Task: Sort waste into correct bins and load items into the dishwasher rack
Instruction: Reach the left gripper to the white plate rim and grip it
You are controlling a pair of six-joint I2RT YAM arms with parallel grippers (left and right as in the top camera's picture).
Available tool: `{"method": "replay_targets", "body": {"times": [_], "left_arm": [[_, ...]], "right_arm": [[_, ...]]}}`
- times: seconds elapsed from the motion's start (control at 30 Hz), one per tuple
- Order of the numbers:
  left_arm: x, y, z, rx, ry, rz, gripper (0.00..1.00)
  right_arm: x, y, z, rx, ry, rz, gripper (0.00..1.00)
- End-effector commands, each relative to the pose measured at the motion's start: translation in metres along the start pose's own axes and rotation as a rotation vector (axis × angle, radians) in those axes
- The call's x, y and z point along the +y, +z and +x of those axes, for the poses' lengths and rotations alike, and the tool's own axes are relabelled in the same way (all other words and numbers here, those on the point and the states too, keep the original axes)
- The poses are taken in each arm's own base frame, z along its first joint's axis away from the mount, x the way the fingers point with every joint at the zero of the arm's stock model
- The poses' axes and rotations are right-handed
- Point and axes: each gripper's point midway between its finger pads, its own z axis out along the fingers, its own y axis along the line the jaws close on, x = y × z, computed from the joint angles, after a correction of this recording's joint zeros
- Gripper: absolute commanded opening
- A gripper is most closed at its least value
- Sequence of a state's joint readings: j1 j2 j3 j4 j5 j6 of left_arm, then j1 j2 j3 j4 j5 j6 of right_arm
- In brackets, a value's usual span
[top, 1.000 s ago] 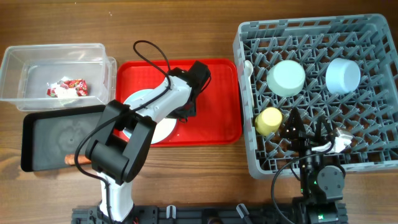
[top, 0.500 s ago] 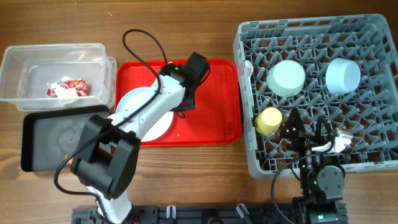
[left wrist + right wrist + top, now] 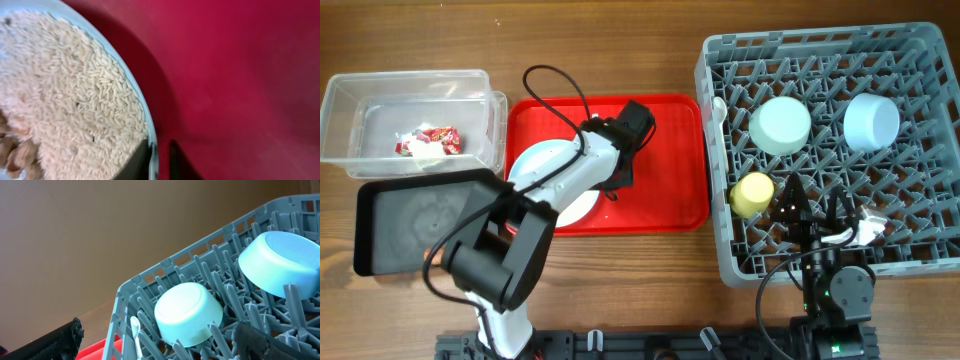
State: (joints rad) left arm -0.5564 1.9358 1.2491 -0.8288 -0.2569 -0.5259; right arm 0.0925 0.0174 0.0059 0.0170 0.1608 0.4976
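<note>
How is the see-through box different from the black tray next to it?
The clear tub is see-through; the black tray is dark. The tub has taller walls; the tray is shallower. The tub holds a red wrapper; none shows in the tray, though the left arm covers part of it. Both are rectangles of similar size, left of the red tray.

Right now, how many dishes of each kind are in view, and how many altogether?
Bowls: 2, a mint-green bowl and a pale-blue bowl, upside down in the rack.
Cups: 1, a yellow-green cup in the rack.
Spoons: 1, a white spoon at the rack's left edge.
Plates: 1, a plate with rice on the red tray.
Total: 5
</note>
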Motion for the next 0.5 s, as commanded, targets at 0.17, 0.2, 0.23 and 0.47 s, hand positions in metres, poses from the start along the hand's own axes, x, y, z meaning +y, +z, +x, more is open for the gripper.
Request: {"method": "replay_targets", "body": {"times": [0.17,0.2,0.23,0.47], "left_arm": [[-0.001,0.014,-0.001,0.001,0.002,-0.026,0.04],[0.001,0.008,-0.001,0.005,0.003,-0.028,0.04],[0.001,0.001,-0.003,0.003,0.001,-0.022,0.04],[0.003,-0.048,-0.023,-0.099,-0.027,0.046,0.04]], "right_arm": [[0.001,0.0,-0.002,-0.009,0.009,-0.009,1.0],[0.001,0.0,-0.002,-0.009,0.009,-0.008,1.0],[0.001,0.0,-0.002,-0.009,0.009,-0.009,1.0],[0.001,0.0,-0.002,-0.009,0.009,-0.009,1.0]]}}
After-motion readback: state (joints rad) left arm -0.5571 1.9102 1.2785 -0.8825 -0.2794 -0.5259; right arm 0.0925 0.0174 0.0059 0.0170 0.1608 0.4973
